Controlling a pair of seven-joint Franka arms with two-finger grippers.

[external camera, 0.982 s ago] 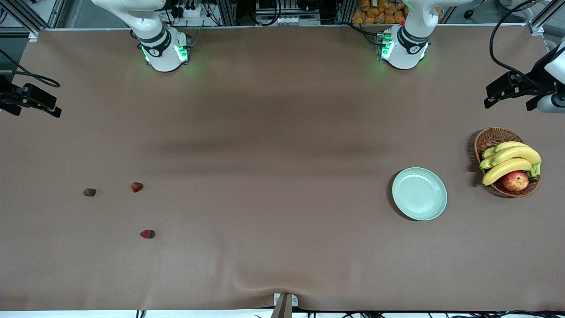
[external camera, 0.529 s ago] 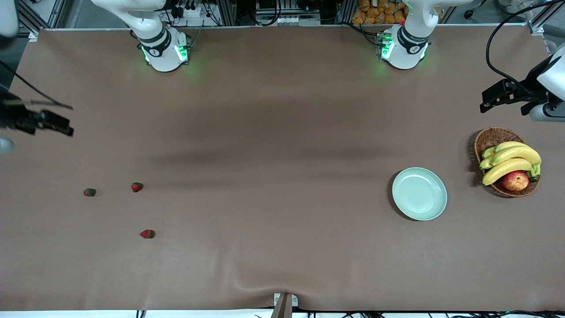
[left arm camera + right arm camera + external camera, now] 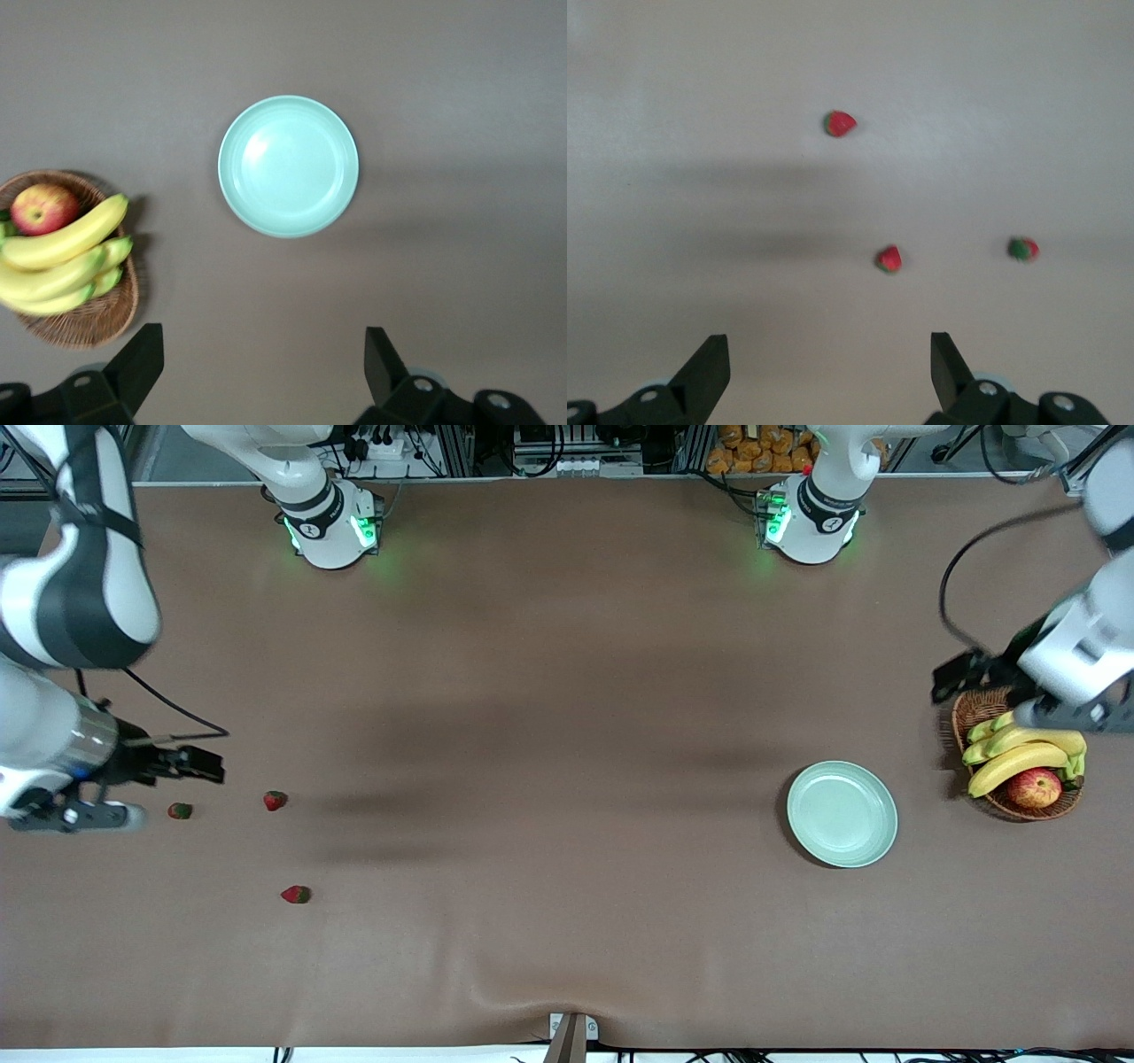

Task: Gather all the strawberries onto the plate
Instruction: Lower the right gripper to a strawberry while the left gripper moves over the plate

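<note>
Three strawberries lie apart on the table toward the right arm's end: one [image 3: 180, 810] nearest that end, one [image 3: 275, 801] beside it, and one [image 3: 296, 894] nearer the front camera. They show in the right wrist view as one strawberry [image 3: 840, 123], a second [image 3: 889, 258] and a third [image 3: 1024, 250]. My right gripper [image 3: 209, 765] is open and empty, up over the table just by the first two berries. The mint-green plate [image 3: 842, 813] sits empty toward the left arm's end and shows in the left wrist view [image 3: 288, 166]. My left gripper [image 3: 946, 682] is open and empty, over the table beside the basket.
A brown wicker basket [image 3: 983, 695] with bananas [image 3: 1019, 757] and a red-yellow apple [image 3: 1034, 787] stands beside the plate at the left arm's end. It shows in the left wrist view [image 3: 89, 328]. A cloth fold rises at the table's front edge [image 3: 532, 1001].
Both arms have swung in over the table. The right gripper has come toward the strawberries. The left gripper has come toward the basket and plate. Nothing on the table has moved.
</note>
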